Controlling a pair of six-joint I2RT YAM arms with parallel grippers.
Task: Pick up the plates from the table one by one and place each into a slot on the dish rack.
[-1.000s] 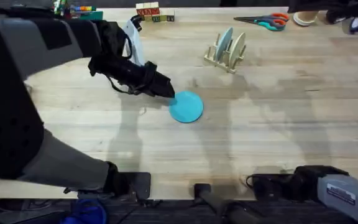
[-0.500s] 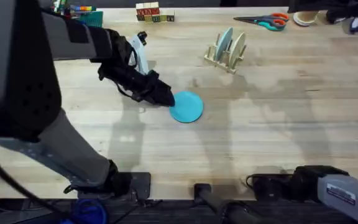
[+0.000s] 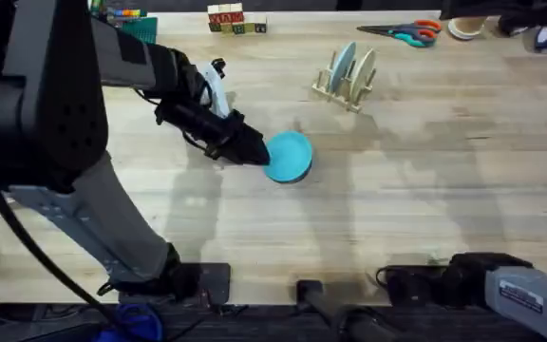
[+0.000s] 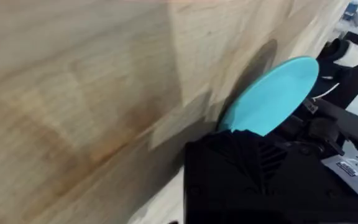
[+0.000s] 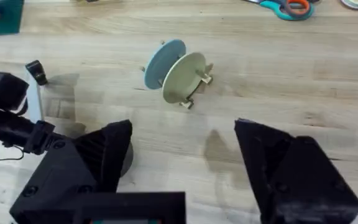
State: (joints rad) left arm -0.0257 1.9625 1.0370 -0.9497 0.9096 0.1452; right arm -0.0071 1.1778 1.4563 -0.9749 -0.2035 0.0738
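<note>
A bright turquoise plate (image 3: 290,157) is tilted up off the table (image 3: 397,180) near its middle. My left gripper (image 3: 256,150) is shut on its left edge. In the left wrist view the plate (image 4: 271,94) sticks out past a black finger (image 4: 247,165) and casts a shadow on the wood. The dish rack (image 3: 342,87) stands at the back, right of centre, with a pale blue plate (image 5: 163,59) and a cream plate (image 5: 184,76) upright in its slots. My right gripper (image 5: 184,132) hangs open well short of the rack and holds nothing.
Scissors (image 3: 402,33) lie at the back right, beside a roll of tape (image 3: 463,28). Lettered blocks (image 3: 235,19) and coloured toys (image 3: 122,14) line the back edge. The right arm's base (image 3: 501,285) sits at the lower right.
The left gripper came down a little, still shut on the turquoise plate's left edge. The plate has tipped up and shifted slightly toward the back. The right arm has not moved.
</note>
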